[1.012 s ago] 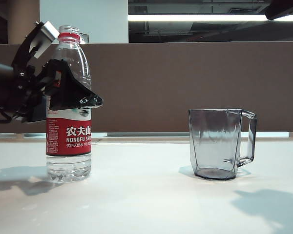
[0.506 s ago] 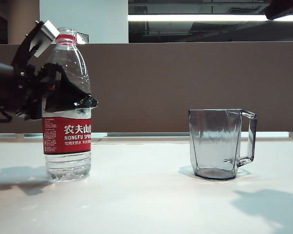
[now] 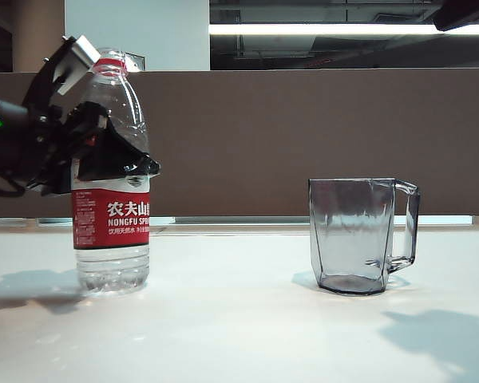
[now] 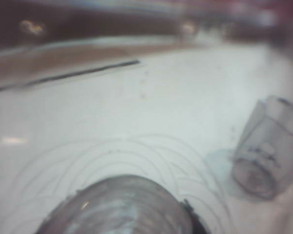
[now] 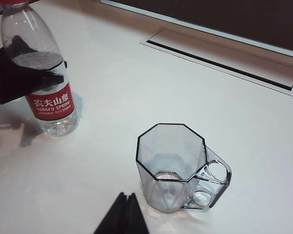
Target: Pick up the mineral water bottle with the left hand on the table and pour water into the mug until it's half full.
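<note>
— So, how is the left pincer (image 3: 104, 152) placed?

— It is clamped on the mineral water bottle (image 3: 112, 171) at the shoulder, just above the red label, with black jaws seen on both flanks. The bottle is held near upright, long axis vertical (a slight lean is suggested), base at or barely off the bench (image 3: 239, 319); which cannot be told.

— And the right pincer (image 5: 121, 217)?

— Only two dark finger tips are seen, pressed together, nothing between them; it is hung above the bench near the mug.

— Which relation is the pour turned on?

— The mug (image 3: 359, 235) is stood well apart, to the right of the bottle in the exterior view, mouth up, handle pointing away from the bottle. The bottle must be carried across and tipped toward that rim; the left arm is already engaged.

— Materials?

— Thin ribbed clear plastic, likely yielding under grip; a faceted, grey-tinted mug with thick base, judged stable and seen empty; a glossy white bench.
</note>
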Robot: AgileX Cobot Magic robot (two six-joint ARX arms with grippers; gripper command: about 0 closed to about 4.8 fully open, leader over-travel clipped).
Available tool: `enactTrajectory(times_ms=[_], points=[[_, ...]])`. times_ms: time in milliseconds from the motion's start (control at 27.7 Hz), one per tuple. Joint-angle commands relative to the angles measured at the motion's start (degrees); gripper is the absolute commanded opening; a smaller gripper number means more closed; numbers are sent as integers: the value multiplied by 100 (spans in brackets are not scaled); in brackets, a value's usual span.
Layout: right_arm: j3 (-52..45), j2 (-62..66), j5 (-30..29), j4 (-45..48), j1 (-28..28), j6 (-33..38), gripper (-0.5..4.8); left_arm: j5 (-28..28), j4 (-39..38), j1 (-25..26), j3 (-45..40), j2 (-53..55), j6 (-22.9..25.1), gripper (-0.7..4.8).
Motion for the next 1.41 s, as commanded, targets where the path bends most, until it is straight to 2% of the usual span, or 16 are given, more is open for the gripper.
enactTrajectory(times_ms=[36,145,434,687,831,1012,1229,1409], points=[[28,-13,11,96,2,20,-2,-122,-129,-116,374,-33,-17,241],[28,-13,11,94,2,20,-2,-610,-774,-409,807,-31,133,241],[28,-13,11,-17,2,20,-2,-2387,-2610,-1366,2111,-17,1528,241],[28,-13,11,-92,2,20,-2,-2887,-3010,-1827,2726,356,2177,241],[28,-13,11,-92,2,20,-2,-2951,-3311,-1996,3101,732,2236,241],[28,-13,11,-94,2,20,-2,-2957,-3416,-2197,3427,1049,2531,241],[28,-11,11,-94,2,20,-2,-3169,-3432,-2500,3488,1126,3418,241],[28,-11,11,-94,2,20,-2,-3578,-3410,-2632,3491,1270,3943,241]])
